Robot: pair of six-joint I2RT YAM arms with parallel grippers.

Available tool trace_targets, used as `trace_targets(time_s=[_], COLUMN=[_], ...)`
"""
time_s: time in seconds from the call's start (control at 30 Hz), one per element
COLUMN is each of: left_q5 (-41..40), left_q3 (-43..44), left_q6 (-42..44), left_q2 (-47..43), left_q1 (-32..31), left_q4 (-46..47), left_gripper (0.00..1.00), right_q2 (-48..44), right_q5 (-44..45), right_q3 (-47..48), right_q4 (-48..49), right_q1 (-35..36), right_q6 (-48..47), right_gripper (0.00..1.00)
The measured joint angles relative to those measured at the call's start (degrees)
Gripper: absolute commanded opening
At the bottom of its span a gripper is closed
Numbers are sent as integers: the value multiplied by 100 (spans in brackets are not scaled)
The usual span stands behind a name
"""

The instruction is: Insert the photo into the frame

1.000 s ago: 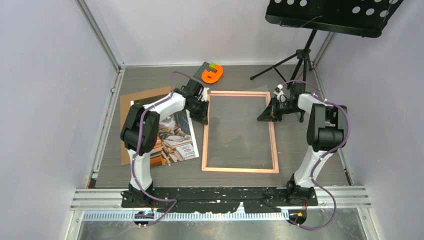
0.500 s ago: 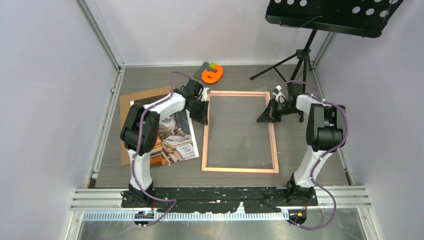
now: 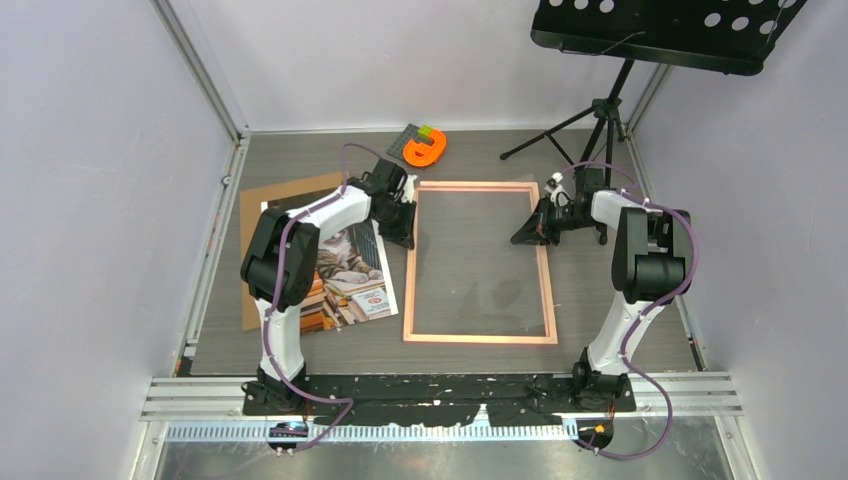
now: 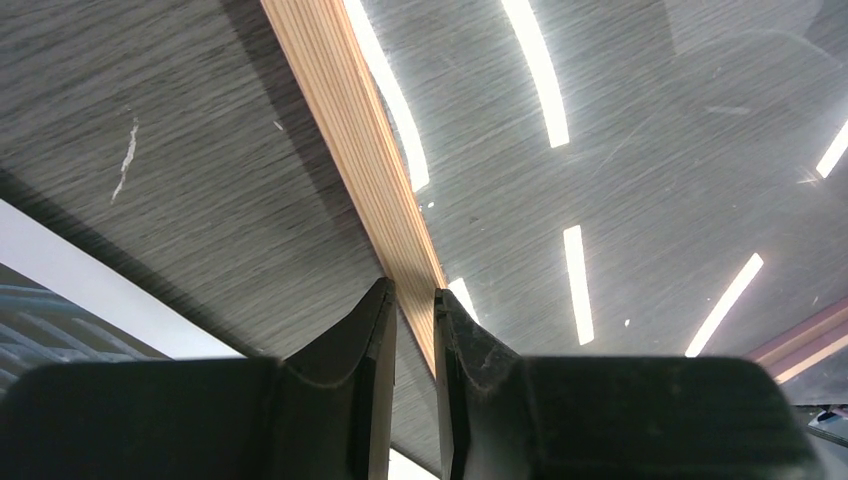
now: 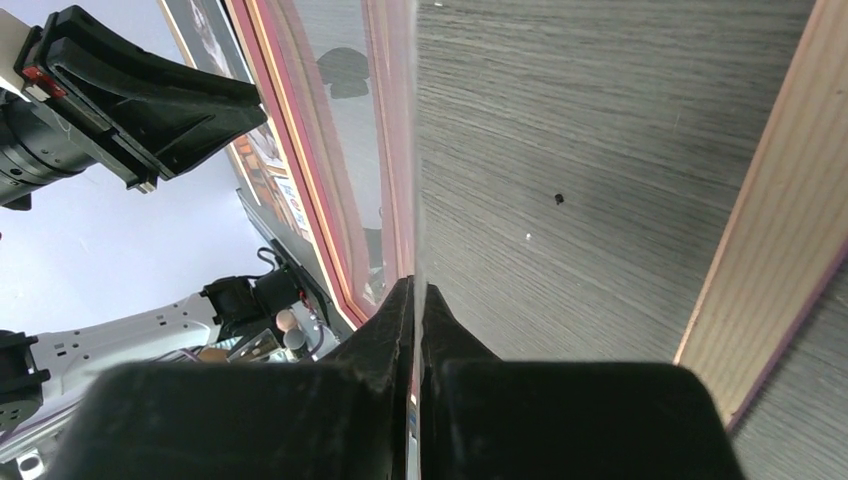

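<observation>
A grey wood-grain worktop (image 3: 470, 155) fills the floor of a pale-walled booth. In its middle lies the frame (image 3: 480, 339), a thin pink rectangle with bare worktop showing through it. Its clear pane (image 5: 340, 150) is tilted up along the right side, where the right gripper (image 5: 414, 290) is pressed tight on the pane's thin edge, just inside the frame's right rail. The left gripper (image 4: 412, 300) is clamped across the frame's left rail a little beyond its middle. The photo (image 3: 350, 285), a grey-and-white cat on coloured books with a white border, lies flat outside the frame, just left of it, on a brown backing board (image 3: 262, 215) and partly under the left arm
</observation>
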Motion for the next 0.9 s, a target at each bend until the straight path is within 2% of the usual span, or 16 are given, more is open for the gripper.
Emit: trace_targets(time_s=[0.2,0.57,0.9], left_q5=[-90,-151,-170], left_q3=[-31,-55,-125], left_q6=[0,0,4], left_q2=[-17,-22,-22], left_q1=[-2,-52,-107], left_q4=[4,9,4], left_gripper=[19,37,41], right_q2=[0,0,-55], right_q5=[-131,-643,-1075], right_q3=[-7,-13,-153], right_q4=[48,81,350], right_q1=[-2,-87,-153], right_q6=[74,162,463], right_gripper=[6,6,6])
